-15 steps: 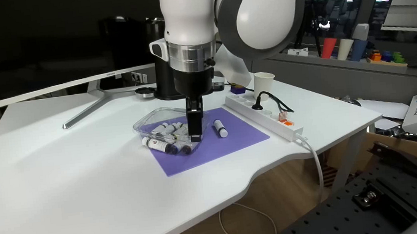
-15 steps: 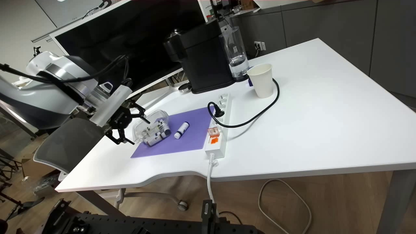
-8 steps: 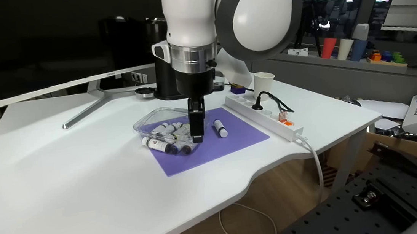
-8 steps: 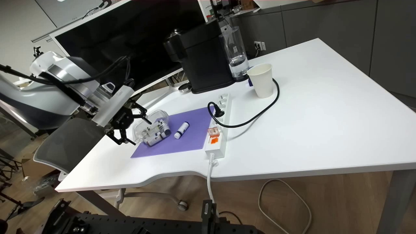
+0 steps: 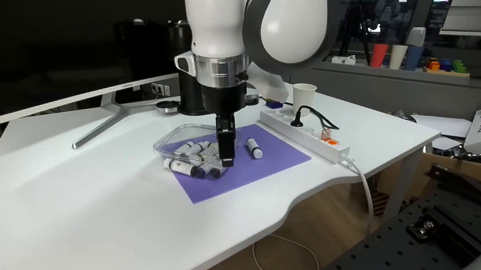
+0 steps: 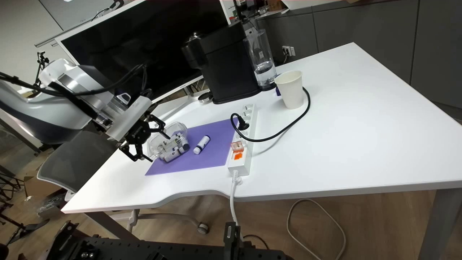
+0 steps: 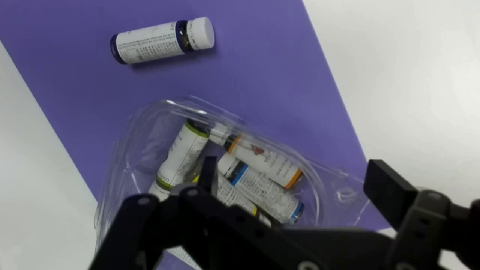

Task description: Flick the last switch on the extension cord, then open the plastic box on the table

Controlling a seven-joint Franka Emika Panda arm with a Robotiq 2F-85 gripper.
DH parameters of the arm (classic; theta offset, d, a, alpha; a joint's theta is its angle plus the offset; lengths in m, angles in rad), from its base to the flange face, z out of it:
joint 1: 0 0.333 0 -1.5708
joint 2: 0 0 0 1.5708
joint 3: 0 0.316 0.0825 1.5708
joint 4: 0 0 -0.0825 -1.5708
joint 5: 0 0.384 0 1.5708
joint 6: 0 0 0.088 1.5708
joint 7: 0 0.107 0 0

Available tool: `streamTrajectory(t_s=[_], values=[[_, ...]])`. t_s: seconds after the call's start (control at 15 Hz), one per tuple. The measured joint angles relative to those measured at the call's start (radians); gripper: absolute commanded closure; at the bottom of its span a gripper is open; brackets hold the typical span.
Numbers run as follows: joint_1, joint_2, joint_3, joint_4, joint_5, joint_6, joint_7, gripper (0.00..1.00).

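The clear plastic box (image 5: 178, 133) lies on the purple sheet with several bottles showing through it; it is also in the other views (image 6: 177, 127) (image 7: 318, 189). I cannot tell whether its lid is shut. My gripper (image 5: 227, 162) is open and empty, pointing down at the box (image 6: 160, 149). In the wrist view its fingers (image 7: 294, 168) stand apart: one over the bottles, one beside a clear corner tab (image 7: 345, 195). Contact cannot be told. The white extension cord (image 5: 302, 137) lies apart, with an orange switch (image 6: 238, 156) near its cable end. Both rest on the white table (image 5: 99, 228).
A loose white-labelled bottle (image 7: 157, 42) lies on the purple sheet (image 5: 261, 168) beside the box. A black plug (image 6: 243, 125) sits in the extension cord. A paper cup (image 6: 291, 90), a tall black machine (image 6: 227, 65) and a monitor (image 5: 60, 46) stand behind.
My open gripper has moved down slightly, and a little toward the extension cord in an exterior view. The box, loose bottle and extension cord have not moved.
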Motion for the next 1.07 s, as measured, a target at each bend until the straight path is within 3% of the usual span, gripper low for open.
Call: streamTrajectory(t_s=[0.73, 1.07], values=[[0.008, 0.001, 0.0, 0.038, -0.017, 0.013, -0.017, 0.0], [0.023, 0.001, -0.037, 0.067, -0.077, 0.013, -0.009, 0.0]])
